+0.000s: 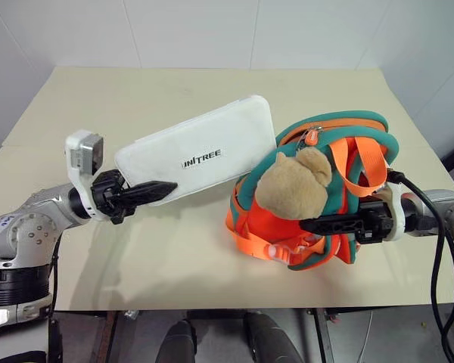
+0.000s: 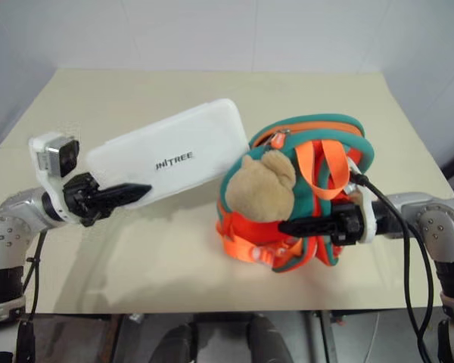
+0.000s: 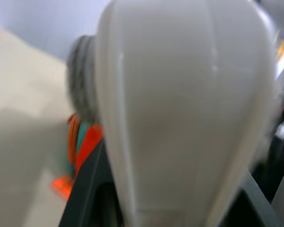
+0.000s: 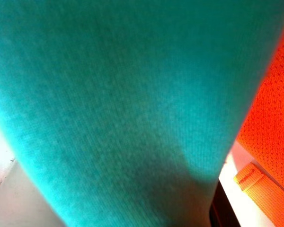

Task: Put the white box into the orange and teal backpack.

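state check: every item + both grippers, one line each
flat white rectangular box: held off the table, tilted, far end at the backpack's opening
orange and teal backpack: upright, top open
beige plush toy: attached to its front
left gripper: shut on the box
right gripper: shut on the backpack

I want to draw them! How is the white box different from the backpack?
The white box is flat, plain and stiff-looking; the backpack is puffy, orange and teal, with straps. The box is held up tilted by the left tool, while the backpack sits on the table. Each is gripped by one tool.
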{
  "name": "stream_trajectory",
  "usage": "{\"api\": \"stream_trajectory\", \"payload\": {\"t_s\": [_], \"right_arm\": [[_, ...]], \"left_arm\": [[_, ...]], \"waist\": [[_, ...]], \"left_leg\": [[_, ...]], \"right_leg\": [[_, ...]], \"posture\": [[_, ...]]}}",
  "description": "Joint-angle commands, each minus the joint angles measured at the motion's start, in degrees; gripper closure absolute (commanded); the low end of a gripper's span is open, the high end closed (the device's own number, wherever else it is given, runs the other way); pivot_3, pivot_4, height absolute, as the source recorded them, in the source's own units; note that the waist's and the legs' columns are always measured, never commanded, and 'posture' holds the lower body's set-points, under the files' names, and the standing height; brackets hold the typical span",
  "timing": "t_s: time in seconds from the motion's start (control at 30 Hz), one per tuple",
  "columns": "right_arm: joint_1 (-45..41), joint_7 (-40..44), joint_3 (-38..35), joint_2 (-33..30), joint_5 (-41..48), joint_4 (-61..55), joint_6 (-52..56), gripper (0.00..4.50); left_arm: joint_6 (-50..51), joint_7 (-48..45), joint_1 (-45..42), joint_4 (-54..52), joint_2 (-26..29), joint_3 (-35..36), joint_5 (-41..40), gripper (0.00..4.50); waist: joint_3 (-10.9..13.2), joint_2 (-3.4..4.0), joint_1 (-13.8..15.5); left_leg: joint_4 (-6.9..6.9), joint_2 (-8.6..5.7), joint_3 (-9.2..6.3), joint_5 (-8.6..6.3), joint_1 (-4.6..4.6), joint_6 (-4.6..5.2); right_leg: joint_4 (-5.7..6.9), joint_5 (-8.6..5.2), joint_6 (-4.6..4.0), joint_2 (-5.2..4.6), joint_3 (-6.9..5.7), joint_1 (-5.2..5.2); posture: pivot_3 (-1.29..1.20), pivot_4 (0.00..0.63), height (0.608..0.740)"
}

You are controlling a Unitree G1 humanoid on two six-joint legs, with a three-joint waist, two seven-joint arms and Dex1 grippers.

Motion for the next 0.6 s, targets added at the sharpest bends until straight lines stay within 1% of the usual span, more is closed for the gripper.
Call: {"api": "stream_trajectory", "payload": {"t_s": [0.03, 0.1, 0.17, 0.3, 0.43, 0.6], "right_arm": [[0.12, -0.11, -2.14, 0.23, 1.43, -1.85, 0.07, 4.41], [0.29, -0.32, -2.24, 0.34, 1.48, -1.99, 0.04, 4.41], [0.5, -0.57, -2.39, 0.47, 1.56, -2.19, 0.05, 4.41], [0.98, -1.11, -2.68, 0.8, 1.73, -2.57, 0.02, 4.41], [1.5, -1.54, -2.91, 1.25, 1.71, -2.76, -0.11, 4.41], [1.88, -1.9, -2.83, 1.84, 1.46, -2.61, -0.47, 4.41]], "left_arm": [[-10.35, -2.13, -0.99, 0.38, 0.27, -3.0, 8.68, 3.05], [-14.17, -1.67, -2.1, 2.41, -0.8, -2.87, 10.78, 3.05], [-16.95, -2.44, -2.51, 3.7, -0.73, -3.33, 12.69, 3.05], [-18.24, -3.4, -2.58, 4.9, -0.08, -2.51, 13.11, 3.05], [-16.3, -4.16, -2.55, 5.42, 1.74, -0.5, 11.49, 3.05], [-8.37, -3.6, -1.69, 1.33, 3.75, 3.61, 4.41, 3.05]], "waist": [[0.0, 0.0, 0.08], [0.0, 0.0, 0.22], [0.0, 0.0, 0.45], [0.0, 0.0, 0.82], [0.0, 0.0, 1.04], [0.0, 0.0, 0.99]], "left_leg": [[0.0, 0.0, 0.01, 0.0, 0.01, 0.0], [0.02, 0.0, 0.0, 0.0, 0.01, 0.0], [0.05, 0.01, 0.0, 0.0, 0.01, 0.01], [0.05, 0.01, 0.03, -0.02, 0.01, 0.04], [0.05, 0.02, 0.02, -0.02, 0.0, 0.05], [0.05, 0.03, 0.02, -0.03, 0.0, 0.05]], "right_leg": [[0.0, 0.0, 0.0, 0.0, 0.0, 0.01], [-0.01, 0.0, 0.0, 0.0, 0.0, 0.03], [0.01, 0.01, 0.02, 0.0, 0.0, 0.02], [0.0, 0.02, 0.03, 0.0, 0.03, 0.02], [0.01, 0.02, 0.04, 0.0, 0.01, 0.01], [0.04, 0.02, 0.04, 0.01, 0.01, 0.0]], "posture": [[0.0, 0.15, 0.74], [0.0, 0.15, 0.74], [0.0, 0.15, 0.74], [0.0, 0.15, 0.74], [0.0, 0.15, 0.74], [0.0, 0.15, 0.74]]}}
